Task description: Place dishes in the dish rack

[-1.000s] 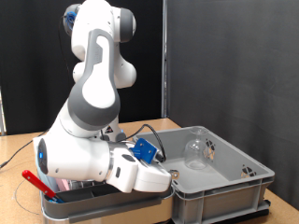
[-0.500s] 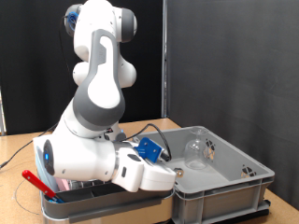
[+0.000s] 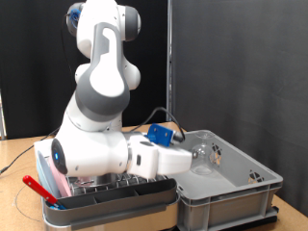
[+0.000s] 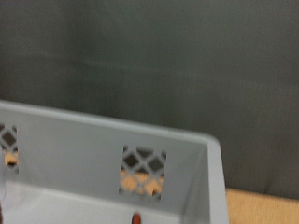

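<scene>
No text, label, brand, number or sign can be read in either picture: the white robot arm (image 3: 101,106), the large grey plastic bin (image 3: 231,188) and the small blue box on the wrist (image 3: 160,137) carry no readable marking, and the wrist view shows only the plain grey bin wall (image 4: 103,154) with lattice cut-outs

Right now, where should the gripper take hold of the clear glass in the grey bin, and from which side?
Probably around the body, from the side. The clear glass looks upside down inside the grey bin. The gripper is beside it, fingers hidden.
</scene>
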{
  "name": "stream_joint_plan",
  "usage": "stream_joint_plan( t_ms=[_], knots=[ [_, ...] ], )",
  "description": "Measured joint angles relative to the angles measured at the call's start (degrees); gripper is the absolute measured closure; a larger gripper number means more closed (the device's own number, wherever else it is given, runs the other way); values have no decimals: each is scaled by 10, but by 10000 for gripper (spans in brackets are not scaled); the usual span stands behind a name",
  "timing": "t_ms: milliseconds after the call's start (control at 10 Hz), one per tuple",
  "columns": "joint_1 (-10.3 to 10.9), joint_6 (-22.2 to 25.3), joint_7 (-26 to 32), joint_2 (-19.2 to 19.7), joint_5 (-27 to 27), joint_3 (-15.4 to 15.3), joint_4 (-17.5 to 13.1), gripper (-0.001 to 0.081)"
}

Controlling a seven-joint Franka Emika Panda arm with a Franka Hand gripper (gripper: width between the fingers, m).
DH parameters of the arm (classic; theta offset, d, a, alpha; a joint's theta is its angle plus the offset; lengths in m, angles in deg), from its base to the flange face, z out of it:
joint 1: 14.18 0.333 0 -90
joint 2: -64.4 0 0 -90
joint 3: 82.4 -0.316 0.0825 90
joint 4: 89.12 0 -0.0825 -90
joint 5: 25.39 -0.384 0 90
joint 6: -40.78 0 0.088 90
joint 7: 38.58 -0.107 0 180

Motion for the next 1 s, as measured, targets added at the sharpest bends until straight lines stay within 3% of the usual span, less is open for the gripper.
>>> stream_joint_plan(
  t_ms=[200,500,700,1000],
  knots=[
    [-2,29,-6,-12,-23,-1,0,0],
    [2,27,-13,-15,-28,-5,2,0],
    [8,28,-19,-15,50,-4,-6,0],
    [43,14,-22,-18,183,-4,-19,0]
  ],
)
